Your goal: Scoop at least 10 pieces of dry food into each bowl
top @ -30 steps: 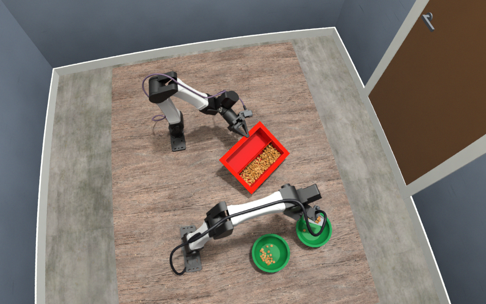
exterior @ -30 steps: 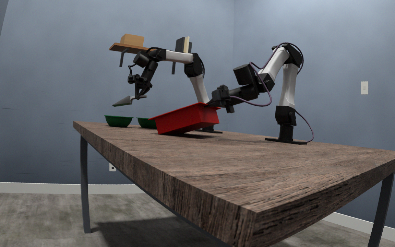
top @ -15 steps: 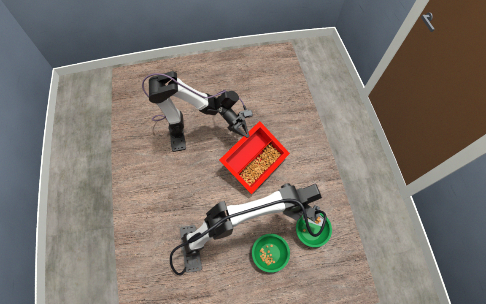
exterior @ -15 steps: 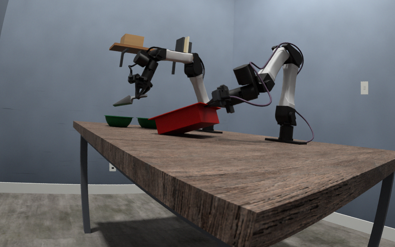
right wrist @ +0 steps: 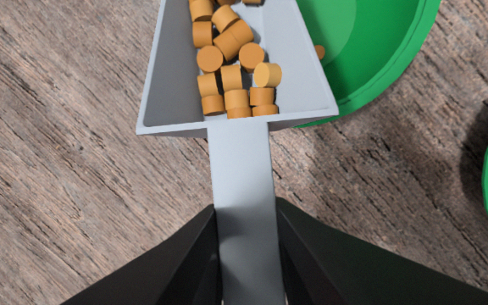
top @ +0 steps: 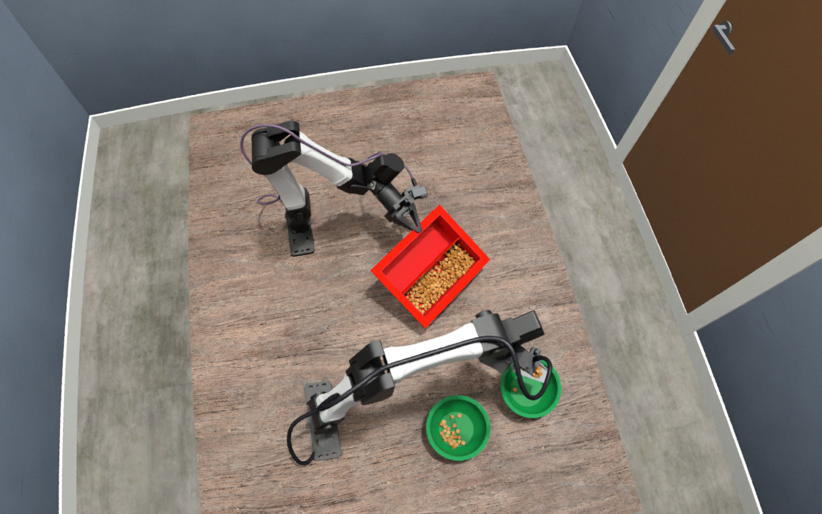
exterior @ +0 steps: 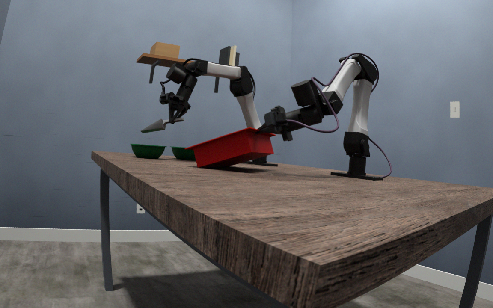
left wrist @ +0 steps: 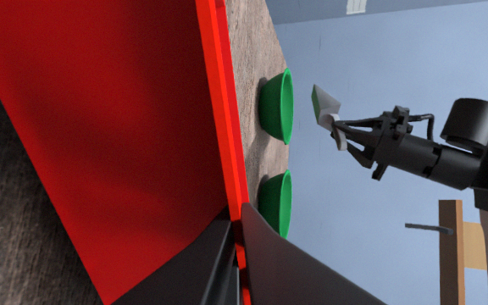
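A tan box (exterior: 165, 50) sits on a brown wall shelf (exterior: 143, 58).

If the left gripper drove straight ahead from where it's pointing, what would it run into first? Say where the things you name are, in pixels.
The red box (top: 393, 253) (exterior: 223, 149) (left wrist: 216, 97): the left gripper (top: 419, 228) (exterior: 259, 131) (left wrist: 240, 219) already pinches its raised rim, so it would probably shove the box along. Exact contact depth is unclear.
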You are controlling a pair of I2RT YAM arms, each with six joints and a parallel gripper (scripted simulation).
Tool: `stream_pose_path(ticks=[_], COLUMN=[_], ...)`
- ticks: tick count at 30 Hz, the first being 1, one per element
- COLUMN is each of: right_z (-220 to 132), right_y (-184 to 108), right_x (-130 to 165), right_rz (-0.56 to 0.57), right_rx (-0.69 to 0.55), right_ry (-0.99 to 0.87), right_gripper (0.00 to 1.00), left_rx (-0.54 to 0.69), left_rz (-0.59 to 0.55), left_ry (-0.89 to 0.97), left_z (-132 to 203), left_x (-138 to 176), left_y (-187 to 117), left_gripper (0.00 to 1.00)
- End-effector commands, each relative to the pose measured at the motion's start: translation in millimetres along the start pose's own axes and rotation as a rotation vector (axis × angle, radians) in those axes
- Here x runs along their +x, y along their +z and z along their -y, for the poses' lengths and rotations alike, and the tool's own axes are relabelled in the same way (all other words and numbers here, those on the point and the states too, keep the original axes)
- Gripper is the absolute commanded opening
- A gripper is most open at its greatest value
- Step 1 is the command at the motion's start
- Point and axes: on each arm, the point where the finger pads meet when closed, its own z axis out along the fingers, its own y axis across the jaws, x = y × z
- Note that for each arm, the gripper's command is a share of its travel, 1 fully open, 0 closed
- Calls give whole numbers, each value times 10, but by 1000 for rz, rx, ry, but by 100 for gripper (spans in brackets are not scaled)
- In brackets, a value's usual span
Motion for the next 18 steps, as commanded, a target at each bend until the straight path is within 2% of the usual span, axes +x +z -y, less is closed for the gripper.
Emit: stream_pose_path(ticks=[1, 18], right_z=[-98, -7], right_y=[-112, 18], right_x=[-128, -15], right_rz=[34, -2], right_rx=[-47, -9], right_ry=[16, 11], right_gripper=[0, 0], left_rx=[75, 75], left_rz=[15, 15], left_ry=[115, 116], left_z=[350, 350], left_x=[-76, -76], left_y=[-39, -39], left_gripper=[0, 0])
